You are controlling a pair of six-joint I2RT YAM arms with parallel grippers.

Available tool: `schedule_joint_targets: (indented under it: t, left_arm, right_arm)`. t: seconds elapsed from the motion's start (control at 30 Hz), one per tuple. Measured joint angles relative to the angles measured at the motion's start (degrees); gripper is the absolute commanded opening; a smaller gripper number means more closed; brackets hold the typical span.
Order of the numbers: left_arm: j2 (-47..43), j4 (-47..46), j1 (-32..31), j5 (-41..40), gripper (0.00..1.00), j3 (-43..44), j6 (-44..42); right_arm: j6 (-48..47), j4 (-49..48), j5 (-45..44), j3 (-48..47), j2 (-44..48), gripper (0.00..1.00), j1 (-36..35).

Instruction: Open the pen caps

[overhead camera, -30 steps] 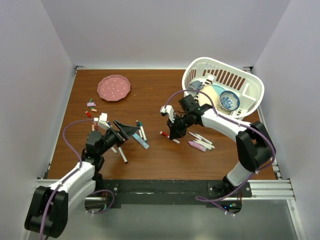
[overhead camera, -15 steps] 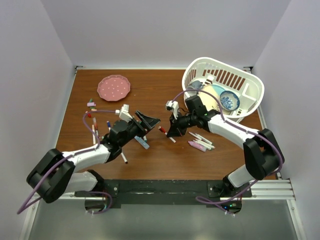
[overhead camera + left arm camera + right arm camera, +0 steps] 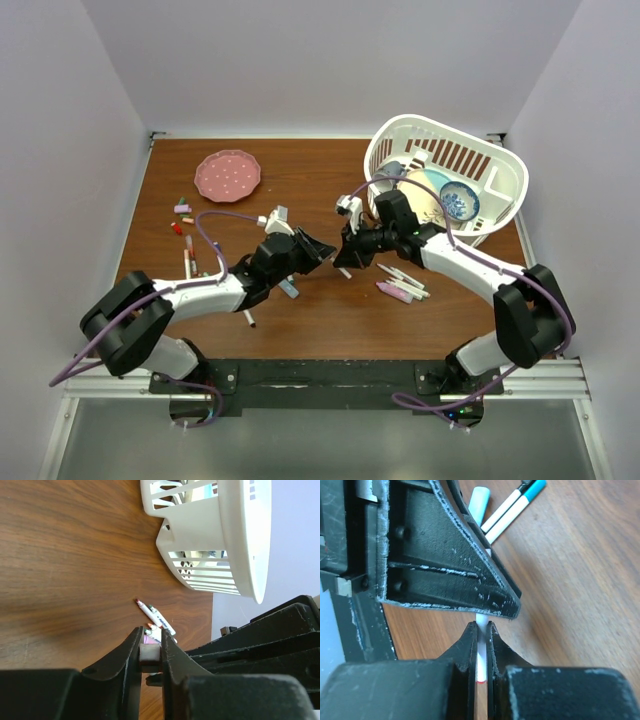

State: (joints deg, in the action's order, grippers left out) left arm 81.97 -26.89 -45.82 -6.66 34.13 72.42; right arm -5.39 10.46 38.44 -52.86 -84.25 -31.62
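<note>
Over the middle of the bench (image 3: 300,190) the two end effectors are seen tip to tip, with a slim white pen (image 3: 481,655) shared between them. The right end effector (image 3: 343,256) is pressed together on the pen's barrel, and a red band is visible on the barrel close to its palm. The left end effector (image 3: 325,252) is pinched on a short pale piece at the pen's other end. Whether that piece is the cap cannot be told, since it is mostly covered by the jaws. Small loose caps (image 3: 183,209) in red, pink and green are scattered near the bench's left edge, on the near side of a pink plate (image 3: 228,175), with a few pens (image 3: 188,262) lying just beside them. More white pens (image 3: 405,280) are laid beside the right arm, with a pink highlighter (image 3: 392,291) at their near side. In the right wrist view, a black-ended pen, a teal-ended pen (image 3: 517,507) and a pale blue highlighter (image 3: 479,502) are seen beyond the left end effector. A white basket (image 3: 235,540) is set at the far right corner, and a blue bowl (image 3: 459,201) is held in it.
</note>
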Motion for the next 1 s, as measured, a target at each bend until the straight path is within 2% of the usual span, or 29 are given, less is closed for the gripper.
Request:
schedule_joint_targets:
  t: [0.03, 0.13, 0.2, 0.3, 0.33, 0.37, 0.47, 0.5, 0.73, 0.9, 1.0]
  left_arm:
    - [0.22, 0.48, -0.02, -0.31, 0.02, 0.37, -0.17]
    - [0.28, 1.38, -0.15, -1.09, 0.0, 1.29, -1.14]
    - [0.24, 1.64, -0.35, -1.64, 0.0, 1.64, -1.95]
    - [0.09, 1.6, -0.48, -1.92, 0.0, 1.75, -3.41]
    - [0.07, 1.31, -0.46, -1.88, 0.0, 1.75, -4.22]
    - [0.09, 0.74, -0.46, -1.73, 0.0, 1.73, -4.76]
    - [0.13, -2.08, -0.37, 0.17, 0.0, 1.73, -6.38]
    - [0.2, -2.86, -0.37, 0.94, 0.0, 1.7, -7.08]
    - [0.24, -5.64, 2.23, 4.61, 0.0, 1.11, -8.44]
    - [-3.74, -3.61, 11.91, 15.72, 0.0, 1.97, -7.5]
    - [-5.44, 2.8, 17.53, 21.94, 0.0, 7.3, -8.17]
  right_arm:
    - [0.02, -0.15, -0.35, 0.22, 0.33, 0.0, 0.07]
    - [0.0, -0.74, -0.63, 0.72, 1.01, 0.0, 0.17]
    - [-0.22, -0.98, -0.63, 0.83, 1.18, 0.27, 0.2]
    - [-0.48, -1.09, 0.28, 0.85, 1.18, 0.44, 0.2]
    - [-0.61, -1.11, 0.94, 0.85, 1.18, 0.45, 0.17]
    - [-0.68, -1.14, 1.66, 0.85, 1.14, 0.44, 0.17]
    - [-0.66, -1.44, 3.37, 0.85, 0.92, 0.18, 0.17]
    - [-0.44, -1.62, 3.28, 0.83, 0.68, 0.0, 0.28]
    - [0.83, -3.45, 4.66, 0.85, -0.2, 0.0, 1.33]
    - [0.74, -12.37, 4.57, 0.04, -0.2, 0.0, 0.46]
    - [0.17, -17.97, 3.48, -2.08, -0.46, 0.0, 0.04]
